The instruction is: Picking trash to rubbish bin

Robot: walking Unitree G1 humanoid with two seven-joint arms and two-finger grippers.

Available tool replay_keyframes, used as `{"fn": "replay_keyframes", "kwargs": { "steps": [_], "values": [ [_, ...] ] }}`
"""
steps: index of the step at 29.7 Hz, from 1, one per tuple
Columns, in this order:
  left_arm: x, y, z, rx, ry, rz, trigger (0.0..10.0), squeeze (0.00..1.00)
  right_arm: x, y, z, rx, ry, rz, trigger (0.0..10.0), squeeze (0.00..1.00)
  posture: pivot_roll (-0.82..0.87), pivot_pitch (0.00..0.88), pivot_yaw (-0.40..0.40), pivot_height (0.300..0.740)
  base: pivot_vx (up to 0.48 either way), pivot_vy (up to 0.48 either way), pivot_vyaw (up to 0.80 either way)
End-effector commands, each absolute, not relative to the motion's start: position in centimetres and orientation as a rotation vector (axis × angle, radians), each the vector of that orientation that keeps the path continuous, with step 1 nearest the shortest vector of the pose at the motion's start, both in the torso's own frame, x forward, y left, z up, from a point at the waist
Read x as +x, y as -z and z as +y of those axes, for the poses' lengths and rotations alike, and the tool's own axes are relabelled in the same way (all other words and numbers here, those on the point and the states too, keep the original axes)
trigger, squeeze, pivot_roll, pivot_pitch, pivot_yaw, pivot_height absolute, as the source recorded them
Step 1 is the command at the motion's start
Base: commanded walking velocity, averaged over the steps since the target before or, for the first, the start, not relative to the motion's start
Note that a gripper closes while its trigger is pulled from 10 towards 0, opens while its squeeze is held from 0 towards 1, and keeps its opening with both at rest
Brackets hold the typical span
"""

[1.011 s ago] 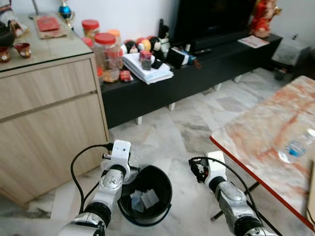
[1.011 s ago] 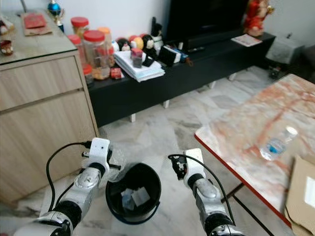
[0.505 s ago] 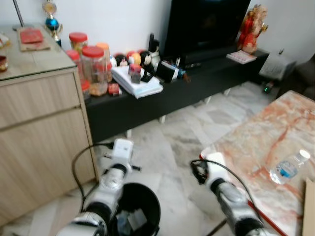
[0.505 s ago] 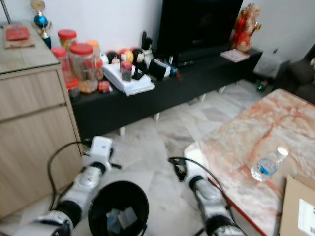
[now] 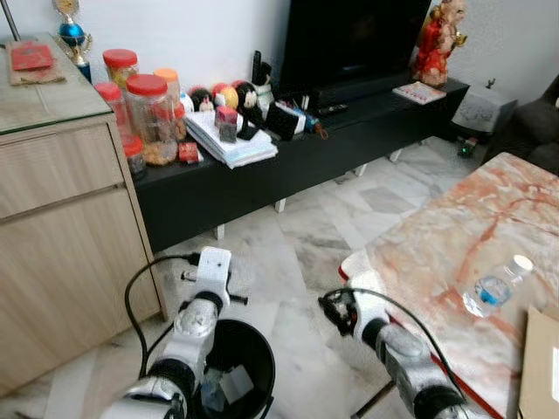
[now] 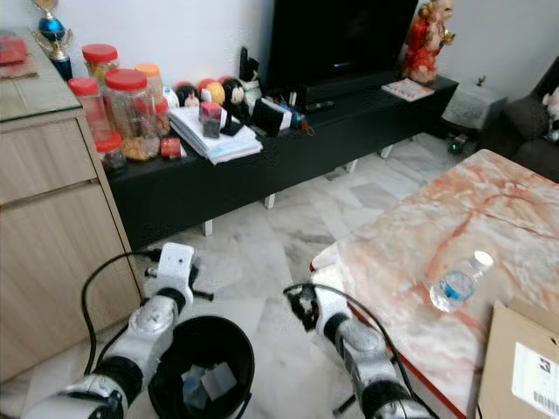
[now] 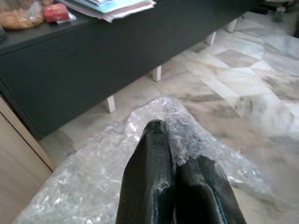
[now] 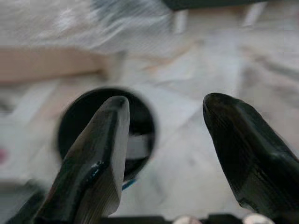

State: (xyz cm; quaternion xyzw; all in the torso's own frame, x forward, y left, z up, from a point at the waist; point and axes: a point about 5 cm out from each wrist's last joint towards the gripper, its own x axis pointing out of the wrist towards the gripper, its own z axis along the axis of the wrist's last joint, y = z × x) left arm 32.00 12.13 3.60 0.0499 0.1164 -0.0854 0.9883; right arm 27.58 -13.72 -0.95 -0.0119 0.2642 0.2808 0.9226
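From the eye views, a black bin (image 5: pixel 229 367) holding scraps sits on the floor below the left arm. In the left wrist view, the left claw (image 7: pixel 175 175) is clamped on clear bubble wrap (image 7: pixel 93 172). In the right wrist view, the right claw (image 8: pixel 163 140) is spread wide.

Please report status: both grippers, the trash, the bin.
Left gripper shut on bubble wrap, above black bin. Right gripper open, empty. Bin already holds scraps. Nothing in the way.
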Motion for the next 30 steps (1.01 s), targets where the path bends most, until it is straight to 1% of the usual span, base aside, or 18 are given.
{"fn": "replay_keyframes", "kwargs": {
  "steps": [1, 4, 12, 14, 15, 22, 26, 30],
  "values": [
    [31.8, -3.4, 11.3, 0.085, 0.199, 0.253, 10.0, 0.0, 28.1, 0.2, -13.9, -0.048, -0.607, 0.522, 10.0, 0.0, 0.08, 0.0, -0.133, 0.74, 0.0, 0.0, 0.0],
    [31.7, -3.1, 11.3, 0.081, 0.206, 0.268, 10.0, 0.0, 28.2, 0.0, -13.8, -0.058, -0.632, 0.52, 10.0, 0.0, 0.08, 0.0, -0.133, 0.74, 0.0, 0.0, 0.0],
    [30.9, -1.7, 10.9, -0.031, 0.238, 0.397, 10.0, 0.0, 28.6, -0.7, -13.3, -0.074, -0.666, 0.518, 10.0, 0.0, 0.09, 0.0, -0.129, 0.74, 0.0, 0.0, 0.0],
    [30.8, -1.4, 10.9, -0.032, 0.236, 0.418, 10.0, 0.0, 28.6, -0.8, -13.3, -0.075, -0.668, 0.515, 10.0, 0.0, 0.09, 0.0, -0.129, 0.74, 0.0, 0.0, 0.0],
    [30.3, -0.6, 11.4, 0.002, 0.22, 0.481, 10.0, 0.0, 28.7, -0.9, -13.2, -0.076, -0.674, 0.512, 10.0, 0.0, 0.09, 0.0, -0.129, 0.74, 0.0, 0.0, 0.0],
    [29.3, 1.0, 13.0, 0.054, 0.158, 0.605, 10.0, 0.0, 28.7, -1.2, -12.7, -0.082, -0.692, 0.511, 10.0, 0.0, 0.08, 0.0, -0.128, 0.74, 0.0, 0.0, 0.0],
    [28.9, 1.4, 13.4, 0.069, 0.137, 0.636, 10.0, 0.0, 28.6, -1.3, -12.5, -0.085, -0.701, 0.506, 10.0, 0.0, 0.08, 0.0, -0.131, 0.74, 0.0, 0.0, 0.0],
    [29.0, 1.3, 13.8, 0.065, 0.124, 0.625, 10.0, 0.0, 28.7, -1.5, -12.1, -0.085, -0.712, 0.499, 10.0, 0.0, 0.08, 0.0, -0.132, 0.74, 0.0, 0.0, 0.0]
  ]
}}
